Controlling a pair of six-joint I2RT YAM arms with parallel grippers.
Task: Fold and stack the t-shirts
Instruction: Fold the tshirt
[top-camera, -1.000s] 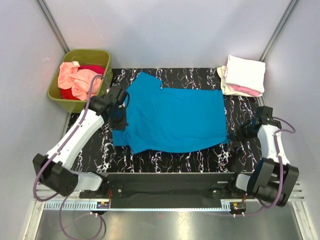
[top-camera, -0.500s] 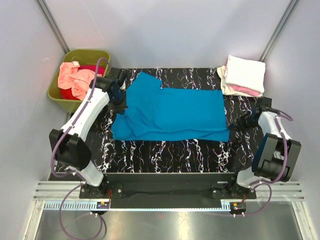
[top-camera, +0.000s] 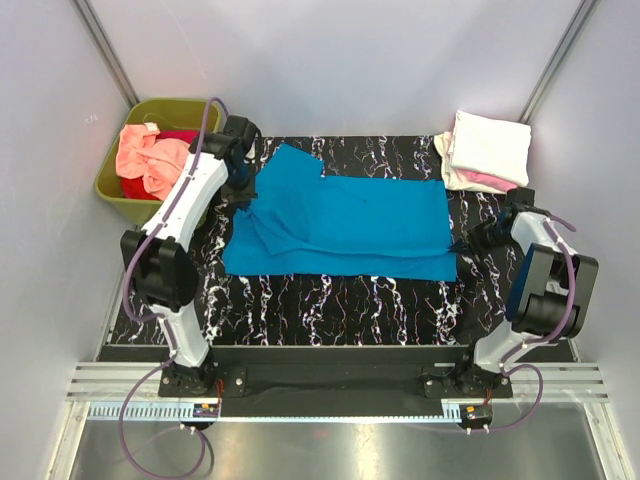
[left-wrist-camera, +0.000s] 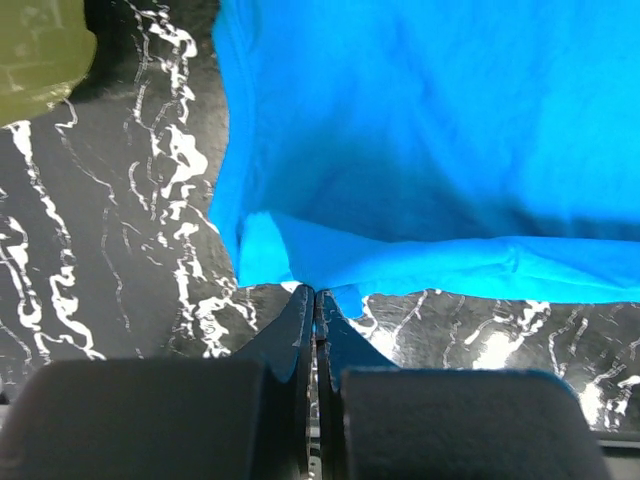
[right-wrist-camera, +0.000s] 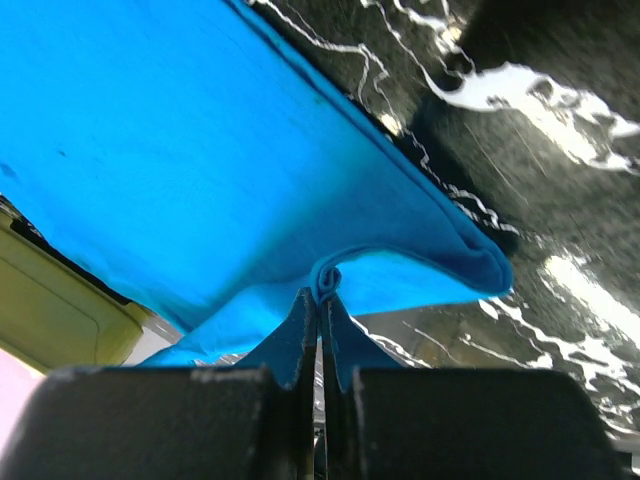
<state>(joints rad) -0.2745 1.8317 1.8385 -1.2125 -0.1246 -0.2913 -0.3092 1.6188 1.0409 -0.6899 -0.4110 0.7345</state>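
The bright blue t-shirt (top-camera: 350, 225) lies across the black marbled mat (top-camera: 330, 305), its near part doubled over toward the back. My left gripper (top-camera: 242, 198) is shut on the shirt's left edge, and the left wrist view (left-wrist-camera: 315, 292) shows the cloth (left-wrist-camera: 420, 150) pinched at the fingertips. My right gripper (top-camera: 465, 243) is shut on the shirt's right edge. The right wrist view (right-wrist-camera: 322, 287) shows a small roll of blue cloth (right-wrist-camera: 200, 150) between the tips, lifted off the mat.
A folded stack of cream-white and pink t-shirts (top-camera: 487, 150) sits at the back right corner. An olive-green tub (top-camera: 160, 150) at the back left holds salmon-peach (top-camera: 150, 160) and red shirts. White walls close in the sides and back.
Both grippers have moved away from the near edge toward the back, carrying the blue shirt's near edge. The shirt is now narrower front to back.
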